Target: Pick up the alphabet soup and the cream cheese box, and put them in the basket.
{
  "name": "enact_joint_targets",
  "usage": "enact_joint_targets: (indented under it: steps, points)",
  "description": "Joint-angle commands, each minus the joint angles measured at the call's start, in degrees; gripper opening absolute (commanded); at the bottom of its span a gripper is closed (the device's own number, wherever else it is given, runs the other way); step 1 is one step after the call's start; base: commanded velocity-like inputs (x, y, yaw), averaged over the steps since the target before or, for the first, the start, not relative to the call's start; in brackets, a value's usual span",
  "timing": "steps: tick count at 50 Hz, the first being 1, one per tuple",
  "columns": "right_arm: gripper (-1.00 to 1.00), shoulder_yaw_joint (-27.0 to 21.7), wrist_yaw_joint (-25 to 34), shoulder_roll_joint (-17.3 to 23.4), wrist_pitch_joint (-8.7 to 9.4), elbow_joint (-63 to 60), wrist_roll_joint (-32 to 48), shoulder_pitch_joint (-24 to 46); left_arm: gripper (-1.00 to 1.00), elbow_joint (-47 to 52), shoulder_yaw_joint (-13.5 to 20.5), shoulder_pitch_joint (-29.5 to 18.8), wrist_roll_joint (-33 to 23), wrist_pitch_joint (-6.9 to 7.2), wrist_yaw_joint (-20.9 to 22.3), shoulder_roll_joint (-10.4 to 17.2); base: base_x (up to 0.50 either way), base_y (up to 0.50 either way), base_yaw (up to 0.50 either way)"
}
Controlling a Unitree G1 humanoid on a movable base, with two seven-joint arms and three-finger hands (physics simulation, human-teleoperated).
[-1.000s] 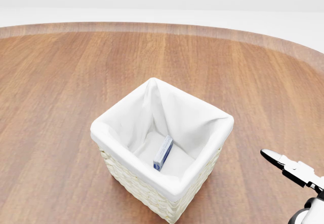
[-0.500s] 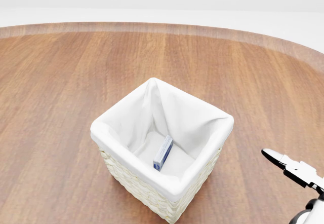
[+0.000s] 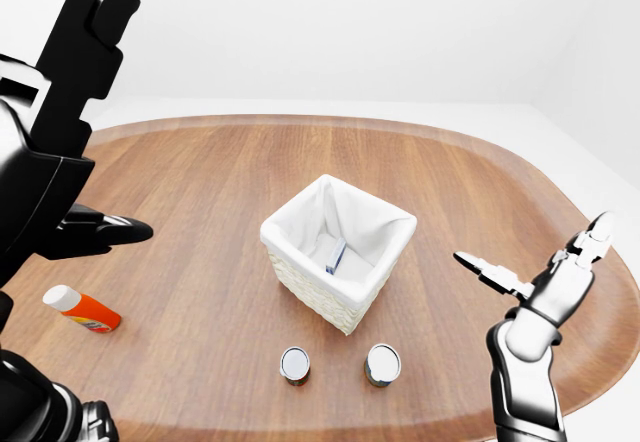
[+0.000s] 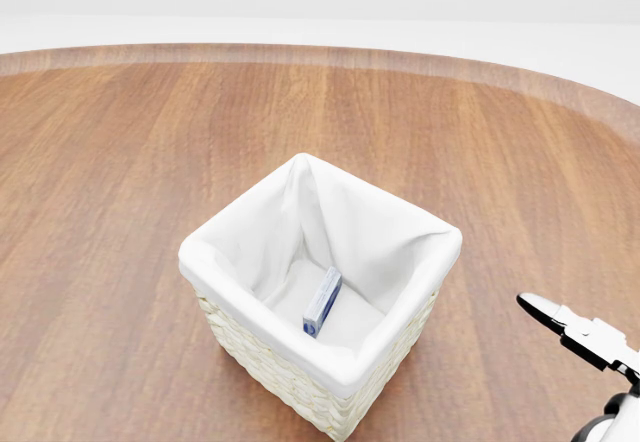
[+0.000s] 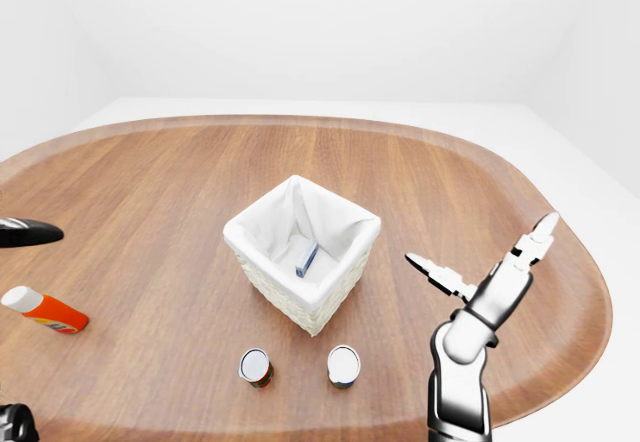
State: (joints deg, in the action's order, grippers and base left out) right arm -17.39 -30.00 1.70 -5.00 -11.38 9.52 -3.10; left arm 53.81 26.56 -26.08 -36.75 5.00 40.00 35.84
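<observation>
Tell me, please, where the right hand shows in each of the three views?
Left-eye view: right hand, open, lower right, right of the basket.
Head view: only its fingers, bottom right corner.
Right-eye view: right hand, right of centre, to the right of the right-hand can.
Shared landmark: the basket, left of the hand in every view.

bare simulated room: wooden table (image 3: 200, 292), blank white walls (image 3: 340, 32).

The right hand (image 5: 480, 262) is raised on an upright forearm, fingers (image 5: 436, 272) spread wide. The left hand (image 3: 105, 230) points one dark finger rightward.
</observation>
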Motion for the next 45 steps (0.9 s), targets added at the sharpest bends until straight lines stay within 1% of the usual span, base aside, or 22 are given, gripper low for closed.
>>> enact_joint_targets:
  steps: [1, 13, 18, 20, 23, 25, 28, 31, 35, 39, 41, 45]
  points:
    - [1.00, 0.0, 0.0, -0.1, 0.00, -0.1, 0.0, 0.0, 1.00, -0.1, 0.0, 0.1, -0.2, 0.00, 0.0, -0.3, 0.00, 0.00, 0.00]
    - [1.00, 0.4, 0.0, 0.4, 0.00, 1.5, 0.4, 0.4, 1.00, -0.1, -0.4, 0.3, -0.7, 0.00, 0.0, -0.4, 0.00, 0.00, 0.00]
    - [1.00, 0.7, 0.0, 0.6, 0.00, 3.4, 1.5, 0.3, 1.00, -0.5, -0.5, 0.3, -1.1, 0.00, 0.0, -0.8, 0.00, 0.00, 0.00]
    - [1.00, 1.5, 0.0, 0.8, 0.00, 4.3, 3.1, 0.3, 1.00, -0.5, -0.5, 0.4, -1.3, 0.00, 0.0, -0.8, 0.00, 0.00, 0.00]
    - [1.00, 2.4, 0.0, 0.7, 0.00, 3.1, 2.4, -0.9, 1.00, -0.4, -0.3, -0.1, -1.4, 0.00, 0.0, -0.6, 0.00, 0.00, 0.00]
    - [1.00, 2.5, 0.0, 0.5, 0.00, 1.3, 5.3, -1.6, 1.00, -0.2, 0.5, -0.3, -0.4, 0.00, 0.0, -0.4, 0.00, 0.00, 0.00]
    - [1.00, 2.7, 0.0, 0.3, 0.00, 0.0, 4.8, -1.9, 1.00, 0.0, 0.3, -0.4, -0.3, 0.00, 0.0, 0.3, 0.00, 0.00, 0.00]
    - [1.00, 2.6, 0.0, 0.1, 0.00, -1.3, 4.8, -2.0, 1.00, -0.7, 0.0, 0.3, -0.3, 0.00, 0.0, -0.4, 0.00, 0.00, 0.00]
    - [1.00, 3.1, 0.0, 0.0, 0.00, -1.7, 5.4, -2.1, 1.00, -0.1, 0.1, -0.5, -0.3, 0.00, 0.0, 0.4, 0.00, 0.00, 0.00]
    - [1.00, 2.8, 0.0, -0.2, 0.00, -2.4, 5.2, -2.1, 1.00, -0.8, 0.0, 0.5, -0.3, 0.00, 0.0, -0.6, 0.00, 0.00, 0.00]
    - [1.00, 2.5, 0.0, -0.1, 0.00, -1.6, 5.2, -2.0, 1.00, -0.5, 0.0, 0.1, -0.4, 0.00, 0.0, -0.2, 0.00, 0.00, 0.00]
    - [1.00, 3.0, 0.0, 0.0, 0.00, 0.5, 6.2, -1.8, 1.00, -1.0, 0.2, 0.7, -0.1, 0.00, 0.0, -0.9, 0.00, 0.00, 0.00]
